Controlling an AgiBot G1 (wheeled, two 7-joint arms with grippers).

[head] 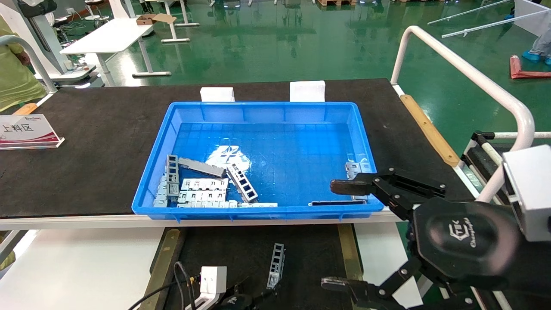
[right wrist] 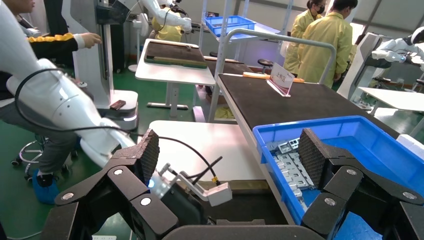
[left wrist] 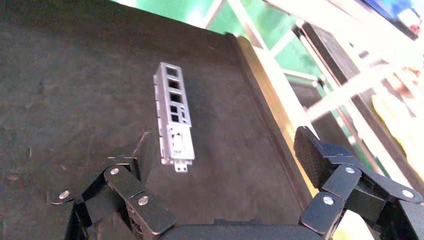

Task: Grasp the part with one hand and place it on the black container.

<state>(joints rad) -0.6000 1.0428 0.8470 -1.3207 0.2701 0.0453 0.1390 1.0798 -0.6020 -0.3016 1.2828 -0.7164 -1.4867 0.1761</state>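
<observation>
We had laid the part flat on the black container, so our left gripper hung just in front of it, fingers apart; our right gripper waited, fingers spread, beside the blue bin.

The part is bare stamped metal, silver-grey with a dull sheen. It lies on the black container, matt and faintly rough, edged by a tan brass-coloured strip. The blue bin is glossy moulded plastic. The left hand's fingers carry textured black pads.
</observation>
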